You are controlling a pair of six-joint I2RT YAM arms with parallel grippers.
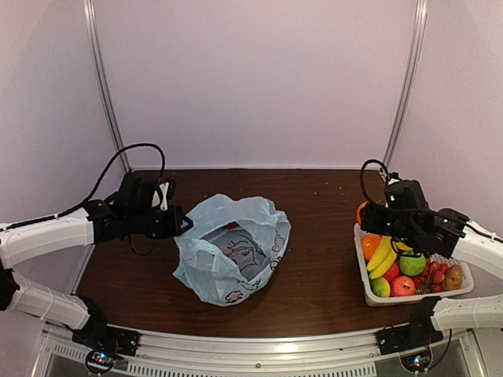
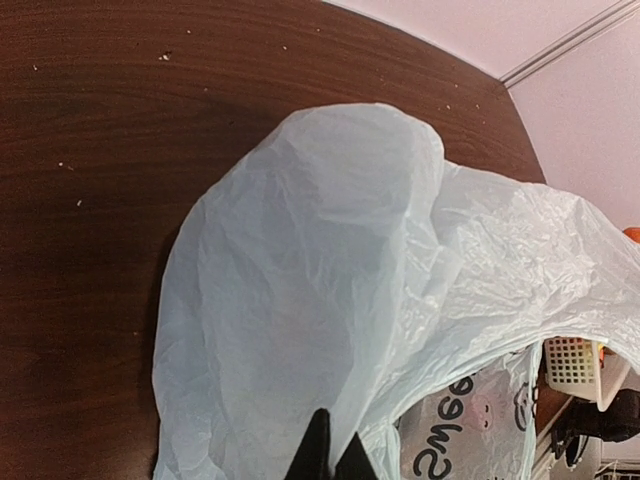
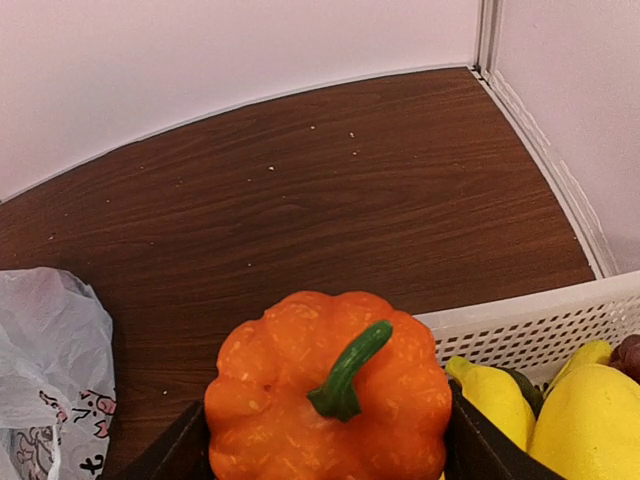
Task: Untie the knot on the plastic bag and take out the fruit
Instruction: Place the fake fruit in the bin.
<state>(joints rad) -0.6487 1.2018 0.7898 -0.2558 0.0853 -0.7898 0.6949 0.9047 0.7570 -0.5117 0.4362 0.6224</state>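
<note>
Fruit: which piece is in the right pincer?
The orange pumpkin with the green stem, clamped in the right pincer; the rest lie in the basket.

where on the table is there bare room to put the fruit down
Widest bare table lies between the plastic bag and the basket. Another strip runs behind the bag to the back wall. Crowded: the basket is full, with the right hand holding a pumpkin at its rim.
</note>
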